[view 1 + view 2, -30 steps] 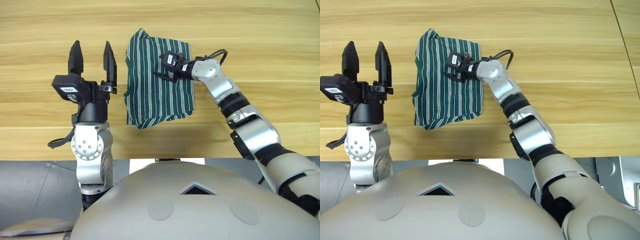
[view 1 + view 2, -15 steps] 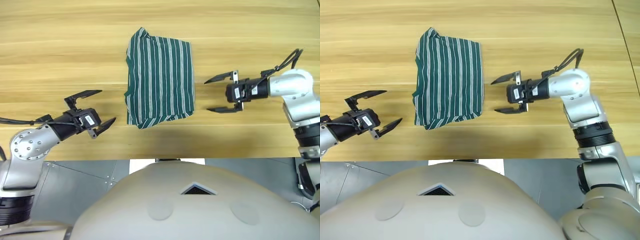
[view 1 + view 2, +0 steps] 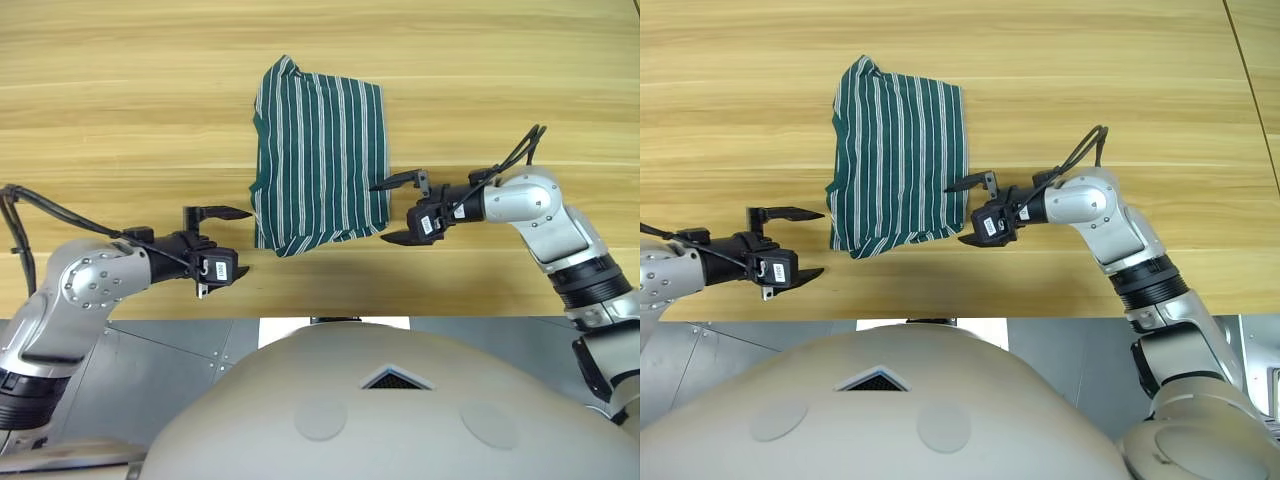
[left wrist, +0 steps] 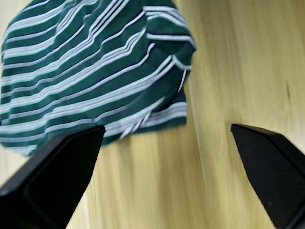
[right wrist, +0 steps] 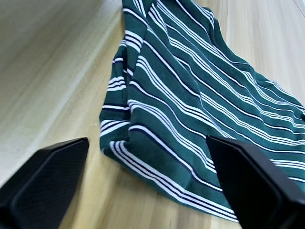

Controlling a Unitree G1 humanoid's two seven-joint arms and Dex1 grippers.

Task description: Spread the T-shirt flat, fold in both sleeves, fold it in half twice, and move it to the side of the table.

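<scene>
The T-shirt (image 3: 318,155) lies near the middle of the wooden table (image 3: 120,80), already folded into a thick, roughly rectangular packet of green cloth with white stripes. Its far edge is neat and its near edge looser, with one corner bulging out on the robot's side. We judge it light, soft and limp, and not fragile. It is several layers deep, though, and nothing holds those layers together, so a pinch on the top sheet alone would likely peel the fold open. On smooth wood it should also slide readily, which helps for shifting it sideways, but a one-sided push could skew it. We would take hold low at the two side edges, close to the near corners, with one finger slipped under the whole stack and the other on top. The left gripper (image 3: 249,240) sits low over the table just beside the packet's near left corner, its claw spread wide and holding nothing. The right gripper (image 3: 379,213) is at the right edge, likewise spread wide and empty, and its farther finger appears to reach over the cloth's border. In the left wrist view the loose striped hem corner (image 4: 162,114) lies between the parted fingers (image 4: 52,162). The layers look untidy there, so we would gather that spot most carefully.
</scene>
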